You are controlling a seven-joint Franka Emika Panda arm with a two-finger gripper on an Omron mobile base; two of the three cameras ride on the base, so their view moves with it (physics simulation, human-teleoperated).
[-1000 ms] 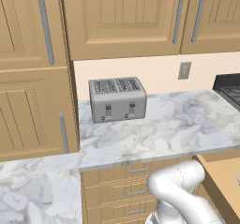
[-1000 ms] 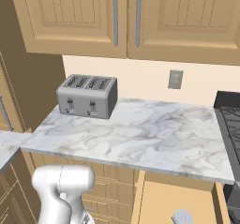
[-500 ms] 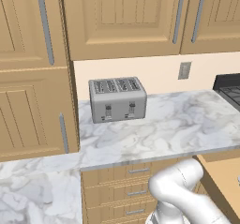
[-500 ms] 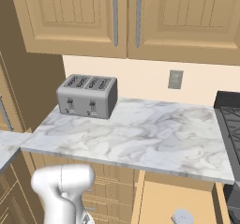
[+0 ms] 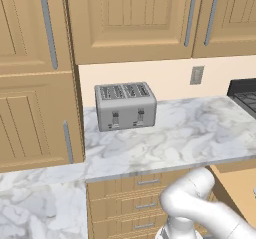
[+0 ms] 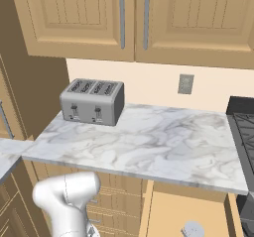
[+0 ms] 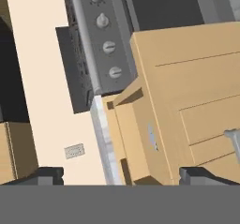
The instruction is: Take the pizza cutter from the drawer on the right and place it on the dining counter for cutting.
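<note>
One toaster (image 5: 125,105), one open drawer (image 6: 183,216).

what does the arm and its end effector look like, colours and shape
The arm is glossy white, built of rounded tubular links with a bulbous elbow; the right base view shows the same smooth white shell, with no cables or markings visible. The end effector shows as two small dark grey, blocky finger tips.
</note>
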